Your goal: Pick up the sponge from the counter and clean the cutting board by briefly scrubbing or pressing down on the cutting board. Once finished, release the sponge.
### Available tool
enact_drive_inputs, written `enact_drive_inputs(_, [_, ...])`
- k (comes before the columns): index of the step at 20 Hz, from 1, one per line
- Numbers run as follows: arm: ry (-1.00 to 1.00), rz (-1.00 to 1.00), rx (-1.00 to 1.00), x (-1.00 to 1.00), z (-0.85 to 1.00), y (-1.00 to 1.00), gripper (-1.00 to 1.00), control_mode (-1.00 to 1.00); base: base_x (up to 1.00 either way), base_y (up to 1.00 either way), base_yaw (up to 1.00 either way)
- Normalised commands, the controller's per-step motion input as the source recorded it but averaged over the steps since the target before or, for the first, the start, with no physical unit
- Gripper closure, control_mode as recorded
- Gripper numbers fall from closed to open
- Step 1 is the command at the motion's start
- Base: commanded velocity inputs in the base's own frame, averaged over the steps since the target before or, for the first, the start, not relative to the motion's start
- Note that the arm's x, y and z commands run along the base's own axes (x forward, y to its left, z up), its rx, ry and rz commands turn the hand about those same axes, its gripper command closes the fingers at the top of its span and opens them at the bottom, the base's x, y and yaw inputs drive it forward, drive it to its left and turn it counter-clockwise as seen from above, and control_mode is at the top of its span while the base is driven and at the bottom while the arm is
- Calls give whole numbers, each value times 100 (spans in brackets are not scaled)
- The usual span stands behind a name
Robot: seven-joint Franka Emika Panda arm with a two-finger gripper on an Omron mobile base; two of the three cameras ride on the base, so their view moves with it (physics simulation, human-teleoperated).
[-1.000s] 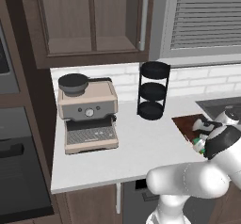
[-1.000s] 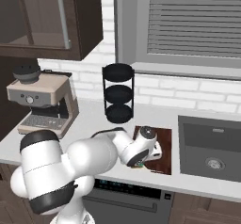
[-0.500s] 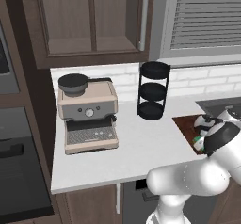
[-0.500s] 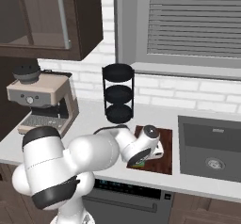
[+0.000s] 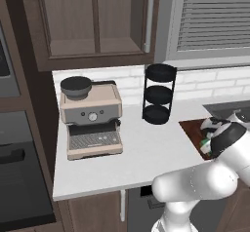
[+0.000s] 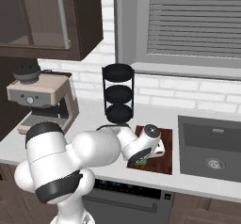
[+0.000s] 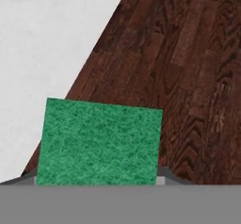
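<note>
While the arm reaches low over the board (image 6: pixel 160 153), the wrist has shifted slightly across it since a second ago, a small sideways travel that reads as a scrubbing stroke under way, release not yet due. Sponge (image 7: pixel 99 141): green face toward the hand camera, held over the board's corner near its edge with the counter (image 7: pixel 47 39); also a green speck under the wrist (image 6: pixel 140 160) (image 5: pixel 205 144). Long axis: runs across the hand view, roughly level, oblique to the board's grain. Gripper (image 6: pixel 147 158): finger edges showing at the sides of the sponge, which is held between them. Rack (image 6: pixel 118 94), coffee machine (image 5: pixel 91 117), sink (image 6: pixel 212 148): untouched.
</note>
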Motion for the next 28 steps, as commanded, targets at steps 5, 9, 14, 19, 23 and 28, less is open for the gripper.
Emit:
enact_drive_inputs(5, [-2, 0, 0, 52, 0, -12, 100, -100, 0, 0, 0])
enact_drive_inputs(9, [0, 0, 0, 46, 0, -15, 100, -100, 0, 0, 0])
enact_drive_inputs(14, [-4, 0, 0, 50, -16, -12, 100, -100, 0, 0, 0])
enact_drive_inputs(19, [-17, 0, 0, 49, -35, -12, 100, -100, 0, 0, 0])
enact_drive_inputs(23, [-11, 0, 0, 49, -21, -13, 100, -100, 0, 0, 0])
enact_drive_inputs(28, [-2, 0, 0, 46, 0, -1, 100, -100, 0, 0, 0])
